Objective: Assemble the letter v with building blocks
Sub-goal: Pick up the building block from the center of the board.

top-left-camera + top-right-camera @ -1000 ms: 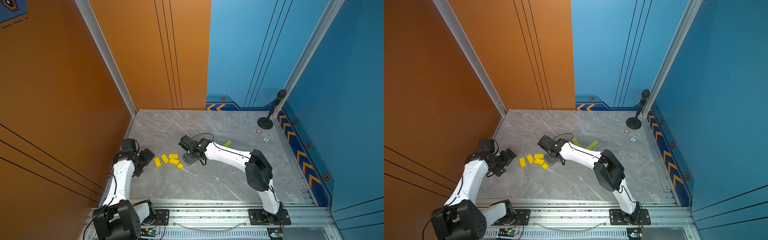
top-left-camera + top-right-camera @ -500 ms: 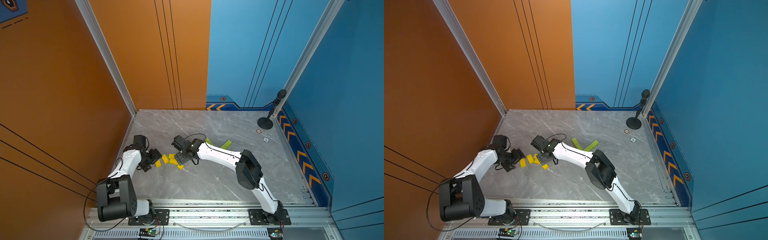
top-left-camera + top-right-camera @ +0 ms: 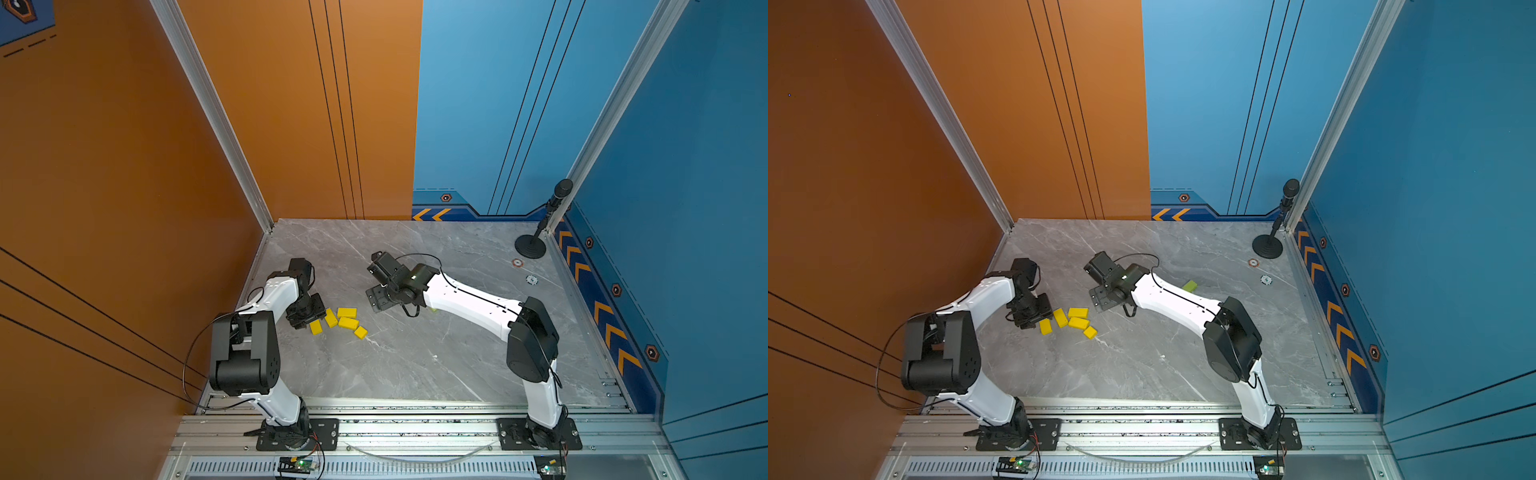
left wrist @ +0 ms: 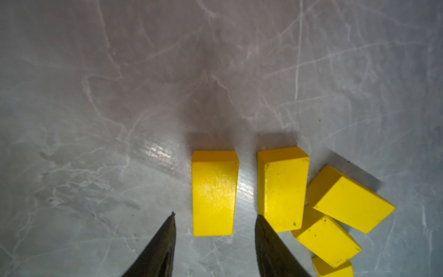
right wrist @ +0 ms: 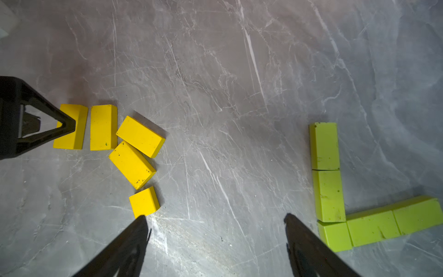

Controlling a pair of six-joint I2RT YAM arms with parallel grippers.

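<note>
On the grey marble table [image 3: 415, 365], toward its left side, five yellow building blocks [image 5: 134, 153] are clustered: four bricks and one smaller cube [image 5: 144, 202]. The outermost yellow brick [image 4: 213, 194] is straddled by the left gripper [image 4: 214, 214], whose jaws are spread, with a gap seen on each side. Well apart, five lime-green blocks [image 5: 328, 194] are laid touching, in two rows joined at a corner. The right gripper [image 5: 215, 215] is held over bare table between the two groups, its jaws spread wide.
</note>
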